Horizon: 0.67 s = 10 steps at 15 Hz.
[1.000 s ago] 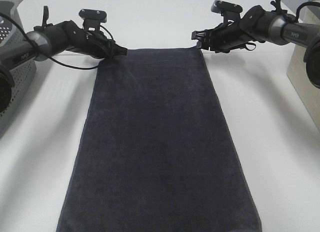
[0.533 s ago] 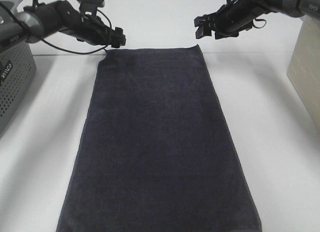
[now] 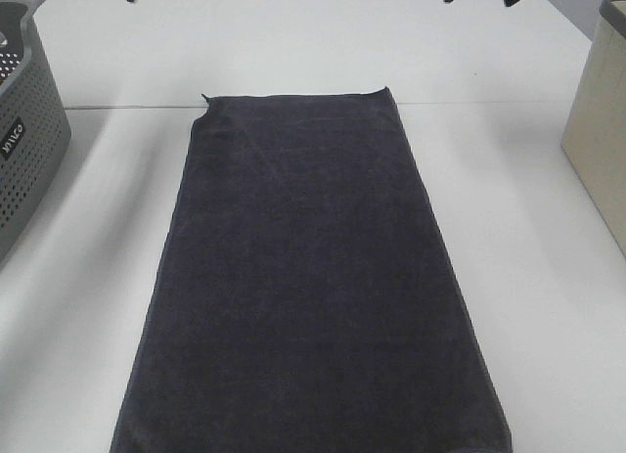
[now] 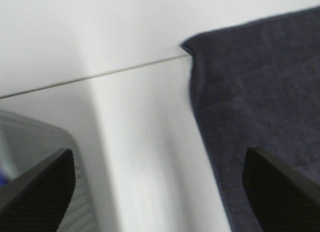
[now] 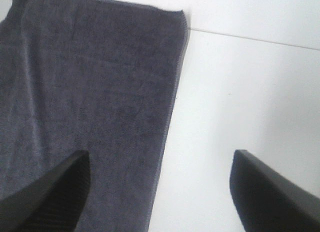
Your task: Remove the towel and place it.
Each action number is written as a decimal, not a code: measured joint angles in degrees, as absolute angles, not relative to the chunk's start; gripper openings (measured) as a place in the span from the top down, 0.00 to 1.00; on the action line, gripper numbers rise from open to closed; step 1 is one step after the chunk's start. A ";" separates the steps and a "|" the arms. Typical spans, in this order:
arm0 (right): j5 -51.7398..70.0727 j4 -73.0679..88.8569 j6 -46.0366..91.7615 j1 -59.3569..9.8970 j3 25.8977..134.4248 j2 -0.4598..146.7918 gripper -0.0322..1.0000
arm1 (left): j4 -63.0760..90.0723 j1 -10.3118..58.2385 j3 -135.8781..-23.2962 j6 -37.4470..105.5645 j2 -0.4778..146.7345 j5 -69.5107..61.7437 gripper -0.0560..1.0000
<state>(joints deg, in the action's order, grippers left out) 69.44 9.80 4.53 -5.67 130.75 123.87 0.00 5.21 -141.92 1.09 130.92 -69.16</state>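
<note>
The large dark charcoal terry-cloth towel (image 3: pixel 311 277) lies flat and spread lengthways on the white tabletop (image 3: pixel 528 277), between the grey perforated plastic basket (image 3: pixel 24 150) and the beige bin (image 3: pixel 599 130). Left gripper (image 4: pixel 159 184) hangs above the towel's far corner, fingers (image 4: pixel 37 184) released, gripping nothing. Right gripper (image 5: pixel 160 189) likewise, fingers (image 5: pixel 270 189) spread wide over the other far corner. Looks like the placing step is done; if anything remains, it's pulling both arms clear.
</note>
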 joint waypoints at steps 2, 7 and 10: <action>69.67 10.37 3.50 -3.27 130.75 121.41 0.25 | 0.46 0.97 -141.92 0.69 128.00 -69.27 0.14; 69.67 7.62 2.69 -0.23 121.07 109.03 0.25 | 3.27 -5.73 -131.84 0.92 115.62 -69.39 0.14; 69.67 6.47 2.69 -0.23 107.03 96.20 0.25 | 3.67 -5.73 -110.07 2.29 98.84 -69.16 0.14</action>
<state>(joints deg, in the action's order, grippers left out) 69.67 6.47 2.69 -0.23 107.03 96.20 3.67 -5.73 -110.07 2.29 98.84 -69.16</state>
